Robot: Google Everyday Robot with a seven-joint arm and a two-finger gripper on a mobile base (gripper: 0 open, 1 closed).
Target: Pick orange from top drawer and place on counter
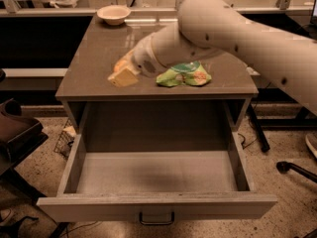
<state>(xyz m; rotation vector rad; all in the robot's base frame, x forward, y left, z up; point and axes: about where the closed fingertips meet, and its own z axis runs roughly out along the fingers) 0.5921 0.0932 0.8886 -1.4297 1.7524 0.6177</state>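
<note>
Carrying: this looks to be the step in hand; the orange [119, 63] is out of the drawer [154, 208] and not yet let go.
Gripper: the gripper [124, 75] sits centre-left in the frame, low over the front left of the counter [86, 81], clenched on the orange.
Orange: only a sliver shows between the pale fingers; I cannot tell whether it touches the counter.
Drawer: pulled open across the lower frame, right below the counter's front edge.
Neighbours: a green bag [184, 76] lies just right of the gripper, under the arm [218, 26]; a bowl [114, 14] stands at upper left, well apart.
Doing it well: lower straight until the fruit rests, then ease the fingers apart slowly. Round fruit rolls, and the front edge is near.
Withdrawing: rise clear before swinging, so the wrist does not sweep the bag.
</note>
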